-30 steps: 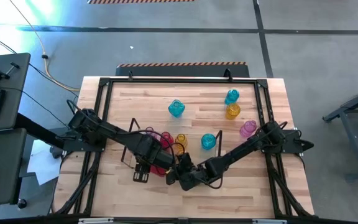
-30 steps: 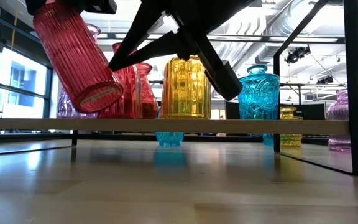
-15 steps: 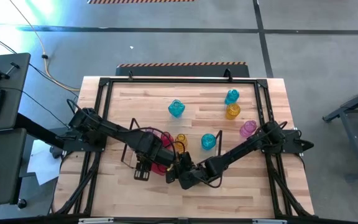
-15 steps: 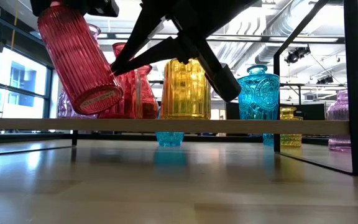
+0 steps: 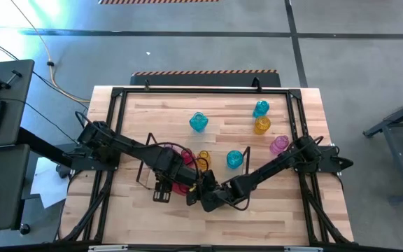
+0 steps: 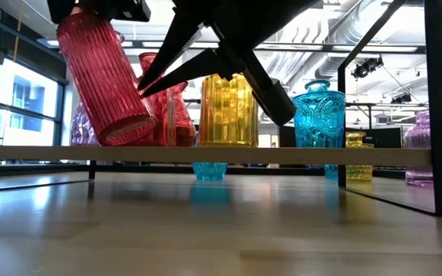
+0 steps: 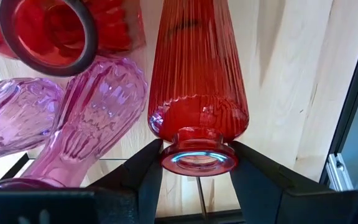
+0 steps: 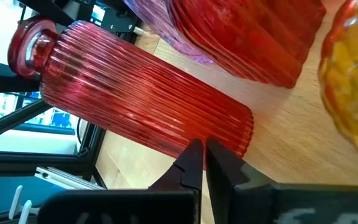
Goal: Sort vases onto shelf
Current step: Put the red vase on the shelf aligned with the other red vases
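Red ribbed vase (image 6: 104,84) more upright, left end effector (image 7: 194,163) gripping neck

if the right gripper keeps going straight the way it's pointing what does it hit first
Most likely the ribbed red vase that the left gripper holds by its neck: the right gripper's closed tips sit right at its base edge.

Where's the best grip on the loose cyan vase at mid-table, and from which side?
Judging by the high view, the cyan vase stands upright and alone on the wooden table, mouth up. Come straight down and close the fingers on its narrow neck just below the rim. Nothing crowds it, so any finger orientation should clear; the wider embossed body below looks harder to span.
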`<action>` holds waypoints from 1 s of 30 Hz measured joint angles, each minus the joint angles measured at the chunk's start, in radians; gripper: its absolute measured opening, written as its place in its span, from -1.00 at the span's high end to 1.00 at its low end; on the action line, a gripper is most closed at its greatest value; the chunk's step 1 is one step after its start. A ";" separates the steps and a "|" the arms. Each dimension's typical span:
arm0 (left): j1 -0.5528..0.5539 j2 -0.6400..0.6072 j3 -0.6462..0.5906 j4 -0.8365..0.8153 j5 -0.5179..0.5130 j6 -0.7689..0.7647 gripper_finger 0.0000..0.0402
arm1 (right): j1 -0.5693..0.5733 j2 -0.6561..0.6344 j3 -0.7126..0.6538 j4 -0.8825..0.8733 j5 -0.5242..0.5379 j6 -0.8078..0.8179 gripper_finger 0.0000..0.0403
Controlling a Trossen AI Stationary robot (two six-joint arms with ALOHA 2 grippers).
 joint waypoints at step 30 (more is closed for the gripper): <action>0.008 0.000 0.000 0.041 -0.011 0.019 0.04 | -0.006 -0.002 0.000 0.000 -0.020 -0.021 1.00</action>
